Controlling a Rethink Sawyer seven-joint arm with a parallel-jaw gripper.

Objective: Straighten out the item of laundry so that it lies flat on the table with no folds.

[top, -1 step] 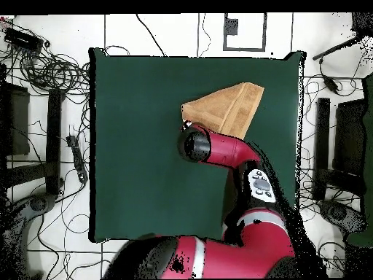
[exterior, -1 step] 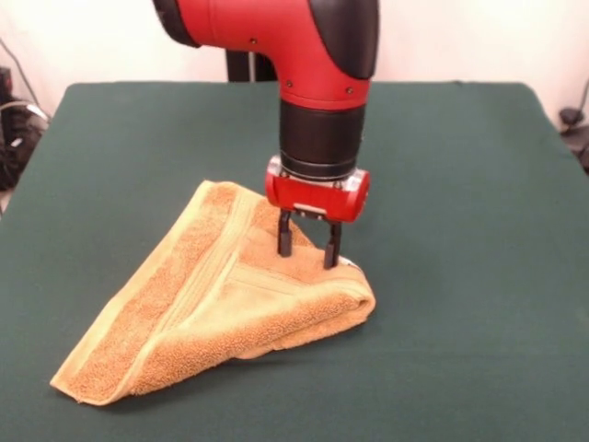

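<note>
While the towel (exterior, -1 step: pixel 221 295) lies folded into a triangle at centre frame on the desk (exterior, -1 step: pixel 460 166), your gripper (exterior, -1 step: pixel 309 245) sits at its right corner, fingers wide apart, tips on the cloth, nothing clearly held. Pinch only the top layer, then drag it outward, low and slow.

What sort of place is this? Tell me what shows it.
Probably a robotics lab or test room. A red and black robot arm works over a large table covered in dark green felt-like cloth, loose black cables sprawl across the pale floor around it, and dark equipment stands flank the table.
</note>
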